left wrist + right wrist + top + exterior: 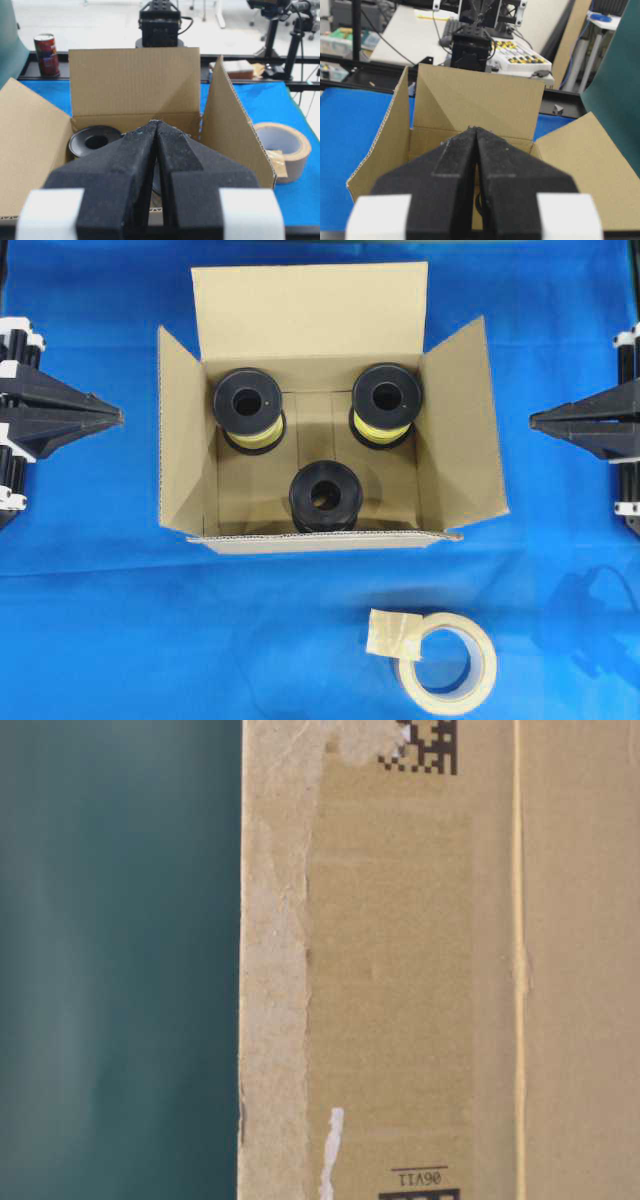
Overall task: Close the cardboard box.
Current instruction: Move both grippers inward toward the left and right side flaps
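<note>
The cardboard box [330,410] is seen standing open at the middle of the blue worktop [100,620] in the overhead view, its four flaps raised or splayed outward. Three black spools are held inside: two wound with yellow at the far side [249,408] [386,403] and one [325,497] nearer the front wall. The left pincer [118,417] is parked well apart from the box at the left edge, its jaws pressed together with nothing between them; the right pincer [533,421] is likewise held shut and empty at the right edge. A beige tape roll [447,663] is laid flat on the worktop in front of the box. In the table-level view, only a box wall with printed square codes [420,745] is shown.
</note>
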Controlling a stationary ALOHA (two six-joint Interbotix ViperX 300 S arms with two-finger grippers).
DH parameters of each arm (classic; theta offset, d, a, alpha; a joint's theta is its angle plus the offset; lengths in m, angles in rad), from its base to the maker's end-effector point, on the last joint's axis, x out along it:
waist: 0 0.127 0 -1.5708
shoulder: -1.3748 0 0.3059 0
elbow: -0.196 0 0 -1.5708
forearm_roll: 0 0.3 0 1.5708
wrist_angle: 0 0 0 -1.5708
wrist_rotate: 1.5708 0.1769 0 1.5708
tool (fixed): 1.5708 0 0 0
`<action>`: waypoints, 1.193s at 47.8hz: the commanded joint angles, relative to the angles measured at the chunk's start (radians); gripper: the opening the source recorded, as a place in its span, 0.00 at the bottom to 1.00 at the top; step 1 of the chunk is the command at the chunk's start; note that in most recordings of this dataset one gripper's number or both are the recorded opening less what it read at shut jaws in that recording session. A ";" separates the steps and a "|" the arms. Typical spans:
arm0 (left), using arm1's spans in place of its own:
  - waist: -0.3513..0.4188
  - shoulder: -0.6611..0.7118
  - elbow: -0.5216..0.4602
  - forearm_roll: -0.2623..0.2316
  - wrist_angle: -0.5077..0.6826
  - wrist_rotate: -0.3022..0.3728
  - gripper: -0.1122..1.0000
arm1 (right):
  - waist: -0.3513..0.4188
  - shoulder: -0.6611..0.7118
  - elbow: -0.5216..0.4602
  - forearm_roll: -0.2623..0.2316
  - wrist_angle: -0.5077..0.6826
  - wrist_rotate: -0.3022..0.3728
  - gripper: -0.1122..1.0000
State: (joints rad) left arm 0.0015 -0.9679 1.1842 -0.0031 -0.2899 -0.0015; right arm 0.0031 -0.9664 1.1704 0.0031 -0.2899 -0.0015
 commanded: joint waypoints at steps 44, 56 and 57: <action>-0.009 0.083 0.115 -0.037 0.183 -0.054 0.10 | -0.055 0.058 0.141 0.158 0.164 0.015 0.10; -0.009 0.202 0.123 -0.037 0.160 -0.084 0.10 | -0.057 0.179 0.160 0.172 0.101 0.015 0.10; -0.009 0.213 0.123 -0.037 0.153 -0.084 0.10 | -0.055 0.190 0.160 0.172 0.094 0.015 0.10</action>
State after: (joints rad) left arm -0.0061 -0.7931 1.3162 -0.0383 -0.1120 -0.0844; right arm -0.0506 -0.8130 1.3392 0.1718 -0.1626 0.0107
